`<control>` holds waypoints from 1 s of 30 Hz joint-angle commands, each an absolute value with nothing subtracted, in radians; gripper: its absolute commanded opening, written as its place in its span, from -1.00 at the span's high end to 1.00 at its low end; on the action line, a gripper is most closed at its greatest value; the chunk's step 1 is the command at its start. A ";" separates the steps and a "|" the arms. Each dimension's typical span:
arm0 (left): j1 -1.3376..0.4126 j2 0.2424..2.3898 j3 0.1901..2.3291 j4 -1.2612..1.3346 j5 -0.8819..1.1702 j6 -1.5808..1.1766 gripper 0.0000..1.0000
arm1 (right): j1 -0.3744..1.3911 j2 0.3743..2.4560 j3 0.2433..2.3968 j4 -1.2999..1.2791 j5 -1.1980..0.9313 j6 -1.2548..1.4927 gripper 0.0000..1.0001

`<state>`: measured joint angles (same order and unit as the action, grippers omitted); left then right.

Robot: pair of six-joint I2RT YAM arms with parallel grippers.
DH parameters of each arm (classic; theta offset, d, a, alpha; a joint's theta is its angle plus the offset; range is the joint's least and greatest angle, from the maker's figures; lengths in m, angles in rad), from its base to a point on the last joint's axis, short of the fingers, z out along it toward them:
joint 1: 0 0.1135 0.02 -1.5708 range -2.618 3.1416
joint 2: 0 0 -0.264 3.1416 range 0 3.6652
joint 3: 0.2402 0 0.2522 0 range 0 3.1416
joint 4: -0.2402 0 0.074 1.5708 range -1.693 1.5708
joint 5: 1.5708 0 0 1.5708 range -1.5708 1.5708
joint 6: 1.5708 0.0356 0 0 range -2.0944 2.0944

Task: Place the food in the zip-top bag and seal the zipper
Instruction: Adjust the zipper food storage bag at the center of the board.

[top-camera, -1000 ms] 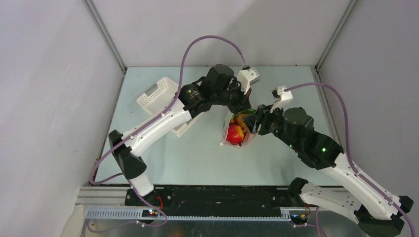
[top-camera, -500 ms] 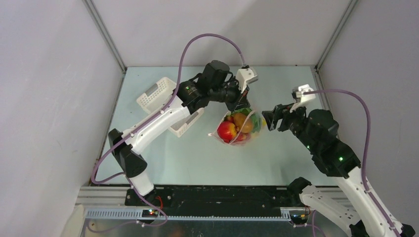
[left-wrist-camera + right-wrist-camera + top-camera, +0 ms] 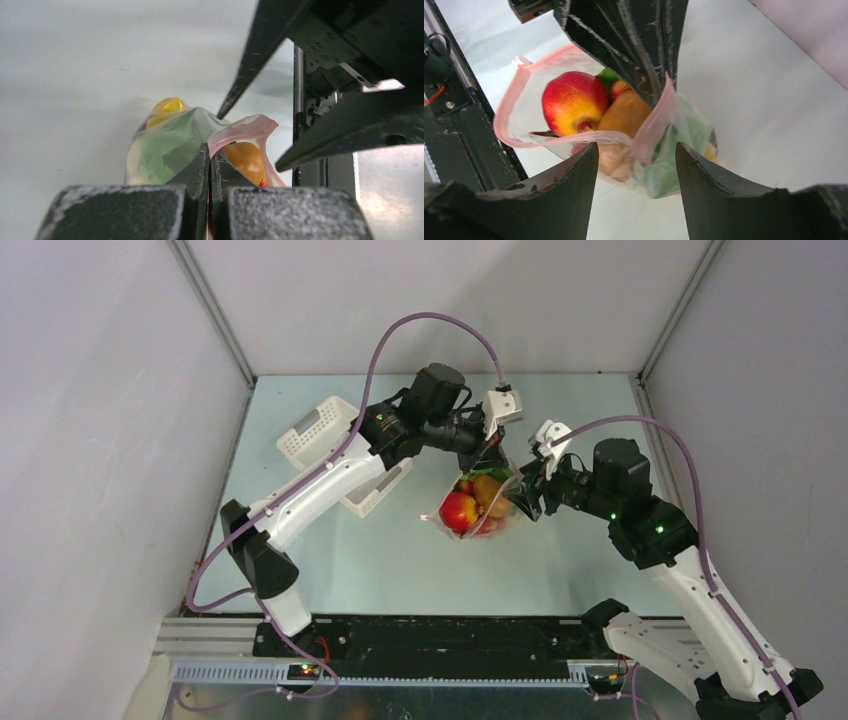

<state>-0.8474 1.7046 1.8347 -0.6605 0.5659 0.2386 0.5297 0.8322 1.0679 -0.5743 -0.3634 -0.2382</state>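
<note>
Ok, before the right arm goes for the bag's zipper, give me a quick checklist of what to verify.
1. Left gripper shut on the zip-top bag's pink rim: ok.
2. Right gripper open, facing the zipper: ok.
3. Zipper sealed: not ok, the mouth gapes.
4. Food inside the bag: ok for the pieces that show, the red apple among them.
5. Food clear of the zipper line: cannot tell; the apple sits near the mouth.
6. White basket emptied: cannot tell from above.
</note>
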 commanded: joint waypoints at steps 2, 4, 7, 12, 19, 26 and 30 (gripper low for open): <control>-0.841 1.679 1.835 -0.660 0.704 0.365 1.00 | 0.465 0.862 1.077 -0.550 -0.542 -0.456 -0.18; -0.839 1.678 1.832 -0.669 0.717 0.383 1.00 | 0.451 0.875 1.077 -0.555 -0.600 -0.492 -0.13; -0.840 1.679 1.835 -0.688 0.734 0.407 1.00 | 0.442 0.881 1.077 -0.556 -0.659 -0.514 -0.08; -0.841 1.681 1.837 -0.706 0.751 0.428 1.00 | 0.442 0.889 1.073 -0.527 -0.703 -0.516 0.00; -0.842 1.681 1.832 -0.672 0.776 0.386 1.00 | 0.441 0.920 1.049 -0.450 -0.692 -0.454 0.11; -0.840 1.683 1.826 -0.637 0.740 0.344 1.00 | 0.441 0.922 1.049 -0.472 -0.679 -0.443 0.78; -0.834 1.671 1.806 -0.591 0.743 0.299 0.96 | 0.440 0.894 1.029 -0.450 -0.688 -0.434 1.00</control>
